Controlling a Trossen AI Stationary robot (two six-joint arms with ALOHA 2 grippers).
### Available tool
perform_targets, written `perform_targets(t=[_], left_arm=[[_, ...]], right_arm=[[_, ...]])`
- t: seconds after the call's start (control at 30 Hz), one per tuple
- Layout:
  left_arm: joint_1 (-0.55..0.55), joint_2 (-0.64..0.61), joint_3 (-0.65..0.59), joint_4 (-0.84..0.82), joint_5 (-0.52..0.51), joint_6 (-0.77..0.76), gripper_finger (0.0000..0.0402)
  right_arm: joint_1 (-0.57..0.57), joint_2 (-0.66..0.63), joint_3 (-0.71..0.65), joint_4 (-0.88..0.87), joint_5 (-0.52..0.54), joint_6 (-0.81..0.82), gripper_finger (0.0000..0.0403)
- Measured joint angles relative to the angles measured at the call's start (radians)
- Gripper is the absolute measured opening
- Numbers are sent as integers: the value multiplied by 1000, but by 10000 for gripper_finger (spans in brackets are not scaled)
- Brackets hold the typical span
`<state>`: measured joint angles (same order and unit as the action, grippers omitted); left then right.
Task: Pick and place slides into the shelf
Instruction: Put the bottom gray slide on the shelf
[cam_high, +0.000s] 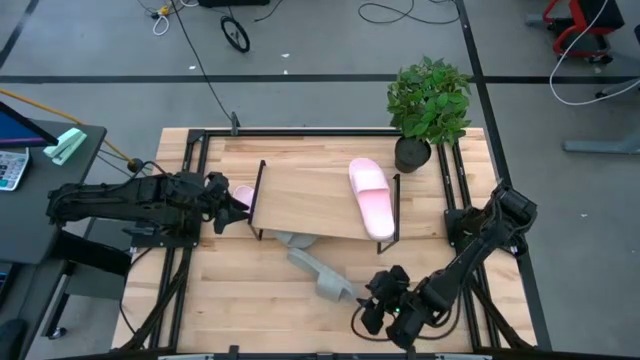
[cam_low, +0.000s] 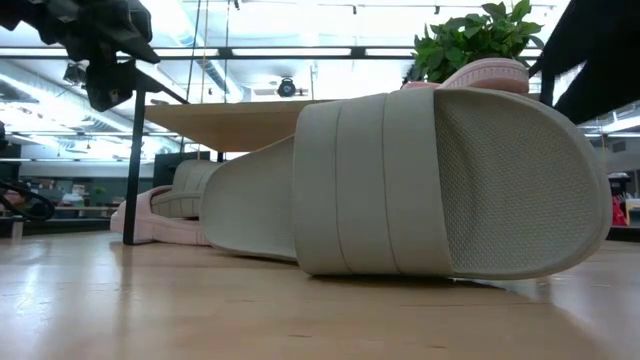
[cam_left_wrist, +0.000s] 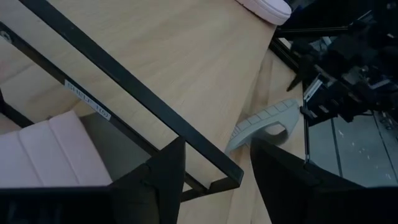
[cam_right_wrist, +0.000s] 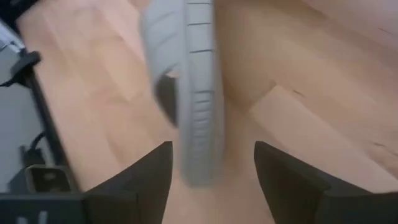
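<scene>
The table (cam_high: 250, 300) carries the shelf (cam_high: 310, 205) at its middle, with a plant (cam_high: 428, 100) at the shelf's far right corner. One pink slide (cam_high: 372, 198) lies on the shelf board near its right end. A second pink slide (cam_high: 241, 195) sits at table level by the left end frame, just in front of the left gripper (cam_high: 222, 203). Two grey slides are on the table at the shelf's near edge — one (cam_high: 290, 240) partly under the board, the other (cam_high: 322, 272) lying out toward the right gripper (cam_high: 385, 300).

The right gripper is low at the near edge of the table, its fingers (cam_right_wrist: 140, 180) spread wide with nothing between them; the outer grey slide lies just ahead of the gap, on edge in the wrist view. The left gripper is also parted and empty, facing the shelf's left frame and the pink slide beside it.

The risks, as I judge them: the grey slide is soft and on edge, so a pinch on the thin rim could let it fold or flip out. A push without a grip would shove it into its twin under the board. On the left, the frame bar stands close to the fingers — a reach for the pink slide could snag it and drag the shelf, tipping the slide already placed.
</scene>
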<state>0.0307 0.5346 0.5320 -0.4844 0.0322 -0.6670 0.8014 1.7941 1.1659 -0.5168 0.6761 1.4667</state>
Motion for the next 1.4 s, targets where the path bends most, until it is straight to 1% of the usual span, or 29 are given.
perform_targets(t=[0.2, 0.4, 0.57, 0.63, 0.7, 0.77, 0.83, 0.93, 0.97, 1.1, 1.23, 1.4], left_arm=[[0, 0, 0, 0, 0, 25, 182], [0, 0, 0, 0, 0, 26, 184], [0, 0, 0, 1, 0, 26, 178], [0, 0, 0, 1, 0, 26, 177], [0, 0, 0, 1, 0, 27, 177], [0, 0, 0, 1, 0, 28, 178], [0, 0, 0, 1, 0, 28, 178], [0, 0, 0, 1, 0, 28, 175], [0, 0, 0, 1, 0, 30, 174], [0, 0, 0, 1, 0, 36, 174], [0, 0, 0, -1, 0, 36, 172], [0, 0, 0, 0, 0, 37, 173]], right_arm=[[-45, 0, -19, 83, -4, -30, 243], [-86, 0, -19, 90, -26, -80, 248], [-107, 28, -19, 110, -102, -81, 249], [-108, 45, -20, 120, -136, -81, 243], [-110, 56, -20, 136, -162, -76, 226], [-110, 59, -20, 149, -184, -63, 195], [-113, 59, -19, 155, -204, -50, 147], [-114, 55, -19, 150, -243, -44, 51], [-114, 55, -19, 161, -261, -46, 33], [-100, 50, 5, 171, -324, -49, 33], [-80, 50, 74, 132, -355, -56, 31], [-46, 50, 235, -52, -364, -49, 31]])
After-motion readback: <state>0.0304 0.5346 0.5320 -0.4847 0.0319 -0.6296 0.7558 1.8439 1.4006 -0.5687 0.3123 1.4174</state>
